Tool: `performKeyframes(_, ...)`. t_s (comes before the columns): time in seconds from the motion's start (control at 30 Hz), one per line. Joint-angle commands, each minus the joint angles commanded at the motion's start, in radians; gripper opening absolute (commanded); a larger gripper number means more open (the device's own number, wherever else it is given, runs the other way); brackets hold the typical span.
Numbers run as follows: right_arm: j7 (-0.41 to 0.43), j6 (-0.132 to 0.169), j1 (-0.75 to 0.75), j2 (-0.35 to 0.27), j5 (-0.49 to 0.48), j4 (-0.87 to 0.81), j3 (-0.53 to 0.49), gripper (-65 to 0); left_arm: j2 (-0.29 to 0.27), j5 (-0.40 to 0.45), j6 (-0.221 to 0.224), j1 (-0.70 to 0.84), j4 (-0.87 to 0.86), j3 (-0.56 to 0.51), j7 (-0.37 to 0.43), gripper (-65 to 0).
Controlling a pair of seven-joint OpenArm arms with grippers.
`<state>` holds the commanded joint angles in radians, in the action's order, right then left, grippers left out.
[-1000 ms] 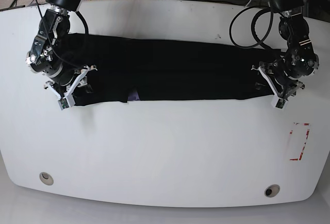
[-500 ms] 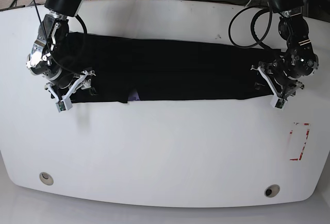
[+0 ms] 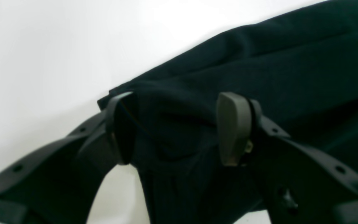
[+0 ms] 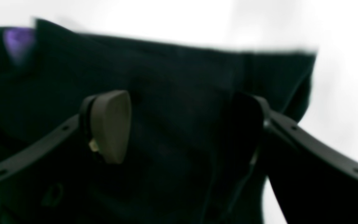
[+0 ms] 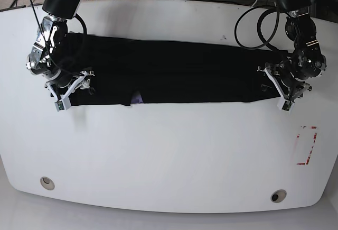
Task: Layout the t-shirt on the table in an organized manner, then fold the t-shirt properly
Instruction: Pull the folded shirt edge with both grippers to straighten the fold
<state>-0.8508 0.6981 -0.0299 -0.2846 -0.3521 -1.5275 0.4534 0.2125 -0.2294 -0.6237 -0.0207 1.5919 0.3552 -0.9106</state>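
A: So, how far along is the job judged to be?

B: The soft black t-shirt with a purple patch is already folded into a long band, laid across the upper half of the frame on the glossy white table. Crosswise folds are judged to remain.

A: And its long axis?

B: It is run left to right. Each end is straddled by wide-spread jaws: left gripper, right gripper. Nothing is pinched.

right end effector pads apart | astride black t-shirt | purple label upper left
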Motion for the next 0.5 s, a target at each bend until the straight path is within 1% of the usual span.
performKeyframes(0.1,-0.031,0.0,0.026,0.002,-0.005,-0.052,0.002,-16.8,0.0,0.0,0.0,0.0,0.0,0.0,0.0,-27.8)
performKeyframes(0.5,-0.031,0.0,0.101,0.003,-0.008,-0.078,0.003,-16.8,-0.005,0.0,0.0,0.0,0.0,0.0,0.0,-27.8)
